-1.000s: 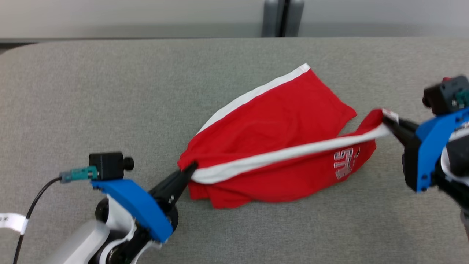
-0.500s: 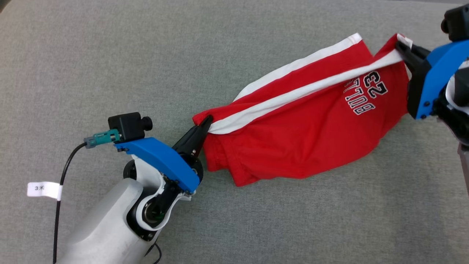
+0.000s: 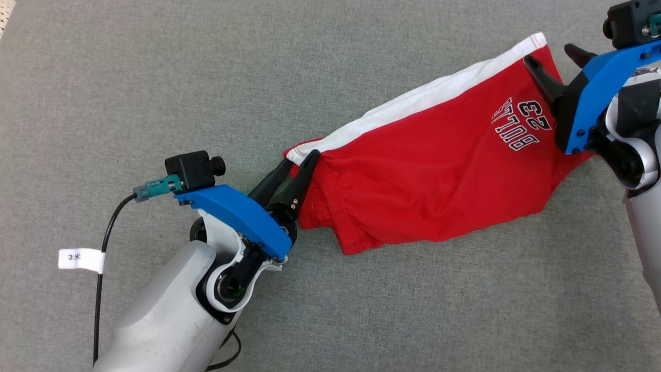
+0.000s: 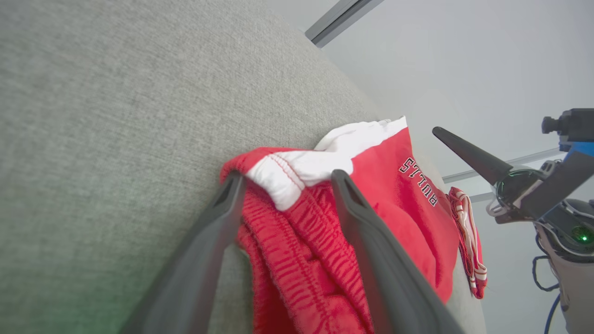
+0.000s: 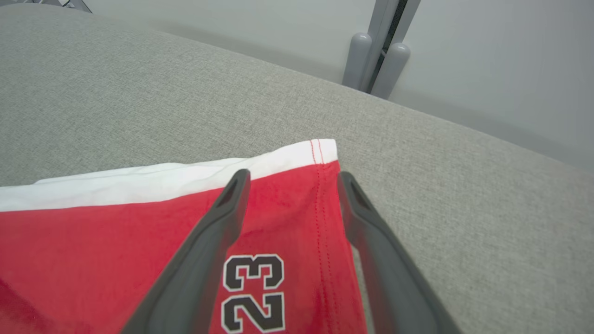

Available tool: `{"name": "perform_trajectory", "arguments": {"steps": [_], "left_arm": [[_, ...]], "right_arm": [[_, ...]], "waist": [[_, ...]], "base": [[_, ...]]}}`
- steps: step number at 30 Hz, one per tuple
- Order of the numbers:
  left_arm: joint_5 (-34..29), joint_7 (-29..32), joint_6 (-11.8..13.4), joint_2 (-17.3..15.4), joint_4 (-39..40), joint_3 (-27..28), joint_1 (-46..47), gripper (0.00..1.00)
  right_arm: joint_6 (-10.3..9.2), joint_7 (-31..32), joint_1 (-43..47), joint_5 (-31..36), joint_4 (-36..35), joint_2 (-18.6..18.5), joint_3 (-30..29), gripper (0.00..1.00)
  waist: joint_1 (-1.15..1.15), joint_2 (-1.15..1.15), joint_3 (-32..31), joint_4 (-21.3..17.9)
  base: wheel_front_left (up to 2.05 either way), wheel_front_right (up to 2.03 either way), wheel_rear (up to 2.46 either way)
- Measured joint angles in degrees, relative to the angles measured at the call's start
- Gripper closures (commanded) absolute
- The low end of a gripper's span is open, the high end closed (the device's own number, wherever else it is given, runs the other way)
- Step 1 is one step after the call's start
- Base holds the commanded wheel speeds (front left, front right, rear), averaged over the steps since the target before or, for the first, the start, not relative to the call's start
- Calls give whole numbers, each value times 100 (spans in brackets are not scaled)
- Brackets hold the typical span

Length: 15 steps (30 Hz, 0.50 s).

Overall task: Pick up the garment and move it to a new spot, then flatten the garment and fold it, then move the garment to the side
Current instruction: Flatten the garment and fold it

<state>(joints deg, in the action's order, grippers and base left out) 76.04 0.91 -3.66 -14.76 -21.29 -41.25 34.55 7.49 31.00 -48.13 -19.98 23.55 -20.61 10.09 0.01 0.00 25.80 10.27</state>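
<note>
- Grey fabric tabletop (image 3: 155, 77) is carrying everything; the weave is showing all round the garment.
- Black cable (image 3: 98, 294) is running along the left forearm, with a white paper label (image 3: 80, 260) wrapped on it, well apart from the garment.
- Small black camera (image 3: 192, 169) is sitting on a blue bracket (image 3: 232, 219) on the left wrist, just behind the fingers.
- In the right wrist view, two grey posts (image 5: 376, 69) are standing past the tabletop's far edge against a pale wall.
- Garment (image 3: 428, 170), red shorts with a white side stripe and "BULLS 23" print, is lying stretched out on the tabletop, slanting from the centre up toward the right, with the waistband end bunched and wrinkled.
- Left end effector (image 3: 300, 157) is standing with its fingers spread apart and gripping nothing. In its wrist view the two fingers (image 4: 218, 218) are straddling the white stripe corner and red ribbed waistband, which are sitting between them.
- Right end effector (image 3: 547, 52) is also gaping wide and holding nothing. It is sitting over the hem corner beside the "23", and one finger (image 5: 209, 250) is crossing over the red cloth. Cannot tell if it is touching the fabric.
</note>
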Motion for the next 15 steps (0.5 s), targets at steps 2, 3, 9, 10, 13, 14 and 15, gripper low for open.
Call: {"name": "perform_trajectory", "arguments": {"steps": [2,3,9,10,13,14,15], "left_arm": [[-23,-4,-38,4,-71,-33,0,0],[-45,-10,-43,7,-103,-52,-3,0],[-374,-548,-127,-135,-92,-94,-285,0],[-447,-732,-145,-175,-60,-73,-353,0],[-655,-1273,-208,-223,43,7,-580,0],[-754,-1394,-231,-252,62,49,-647,0],[-899,-1486,-238,-275,66,127,-707,0]], "right_arm": [[0,-58,-7,-47,115,-11,62,0],[0,-94,-4,-76,164,-25,88,0],[0,-270,143,-345,316,-190,182,0],[0,-322,199,-371,326,-224,183,0],[0,-483,392,-423,333,-313,140,0],[0,-552,466,-435,328,-335,108,0],[0,-614,535,-444,328,-349,53,0]], "waist": [[0,0,-40,8],[0,0,-68,11],[-1,0,-328,9],[-1,0,-382,7],[-1,0,-544,3],[-2,0,-598,3],[-2,0,-648,5]], "base": [[0,0,0],[0,0,0],[0,0,0],[0,0,0],[0,0,0],[0,0,0],[0,0,0]]}}
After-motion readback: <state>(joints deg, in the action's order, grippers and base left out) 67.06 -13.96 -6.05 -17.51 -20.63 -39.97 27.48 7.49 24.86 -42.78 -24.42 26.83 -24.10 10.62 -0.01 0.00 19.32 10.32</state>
